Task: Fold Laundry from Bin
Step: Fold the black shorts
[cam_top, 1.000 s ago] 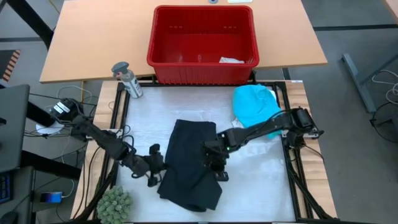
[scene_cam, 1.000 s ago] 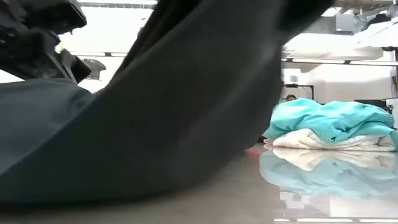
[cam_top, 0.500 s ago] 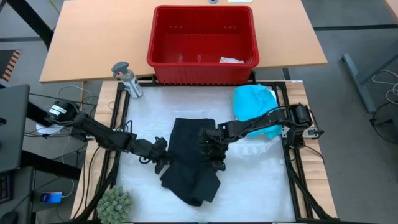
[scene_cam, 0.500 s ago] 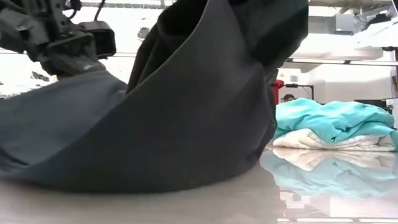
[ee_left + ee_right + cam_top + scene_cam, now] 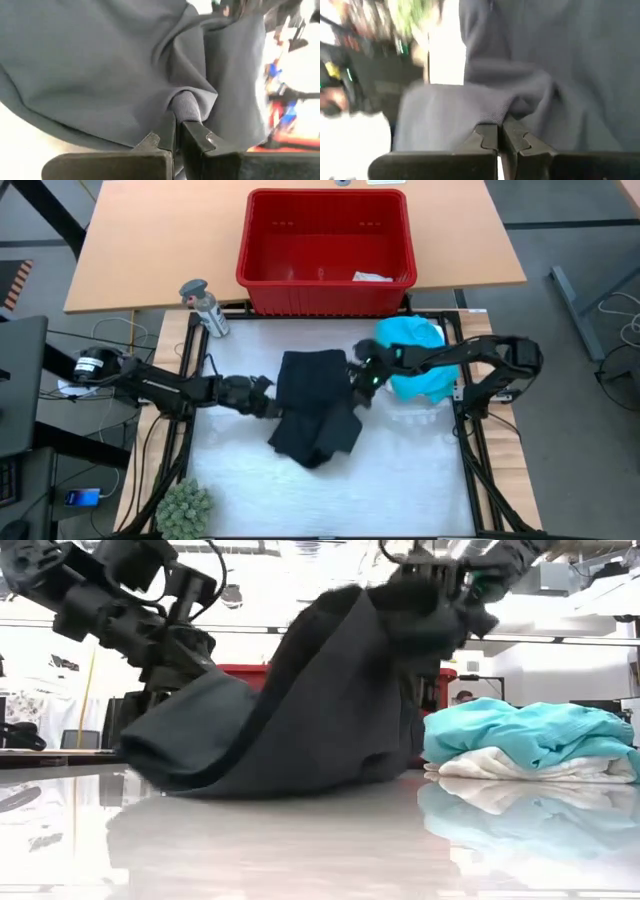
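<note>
The black garment lies near the middle of the white work surface, partly lifted and doubled over itself; the left gripper is at its left side with the fingers pressed together on a small ridge of the dark cloth; the right gripper is at its upper right side, fingers also pinched together on a fold of the same cloth. In the low view the garment hangs like a tent between the two grippers, its lower edge resting on the surface. The turquoise shirt lies folded at the right edge of the surface, on top of a white piece. The red bin stands on the wooden table behind, with a small pale piece inside near its front right corner; a spray bottle stands just beside the bin's front left corner; a green plant is at the front left corner.
</note>
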`<action>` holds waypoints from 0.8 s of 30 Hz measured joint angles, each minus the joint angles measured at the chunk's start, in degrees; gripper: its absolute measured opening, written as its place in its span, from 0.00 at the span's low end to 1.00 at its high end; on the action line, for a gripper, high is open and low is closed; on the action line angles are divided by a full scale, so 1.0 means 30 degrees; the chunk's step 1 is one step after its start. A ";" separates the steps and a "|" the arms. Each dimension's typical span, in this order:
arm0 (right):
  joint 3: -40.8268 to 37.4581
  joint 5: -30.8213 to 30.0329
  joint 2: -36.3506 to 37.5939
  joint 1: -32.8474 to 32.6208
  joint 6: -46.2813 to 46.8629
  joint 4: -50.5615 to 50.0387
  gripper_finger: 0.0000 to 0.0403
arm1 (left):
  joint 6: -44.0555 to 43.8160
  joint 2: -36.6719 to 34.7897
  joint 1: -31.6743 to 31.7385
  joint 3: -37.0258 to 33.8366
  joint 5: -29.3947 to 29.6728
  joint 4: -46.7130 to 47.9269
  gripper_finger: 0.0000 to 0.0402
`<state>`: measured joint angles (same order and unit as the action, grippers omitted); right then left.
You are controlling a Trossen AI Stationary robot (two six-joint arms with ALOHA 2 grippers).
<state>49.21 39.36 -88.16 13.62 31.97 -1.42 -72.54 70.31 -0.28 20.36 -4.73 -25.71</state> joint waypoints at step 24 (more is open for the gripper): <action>0.0095 -0.5991 -0.2681 0.8286 1.1587 0.8111 0.06 | -1.1402 0.0026 1.1692 0.0000 0.5662 -0.0267 0.00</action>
<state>49.49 21.39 -96.21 38.48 66.73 22.91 -106.74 70.39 34.79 20.36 12.26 -26.51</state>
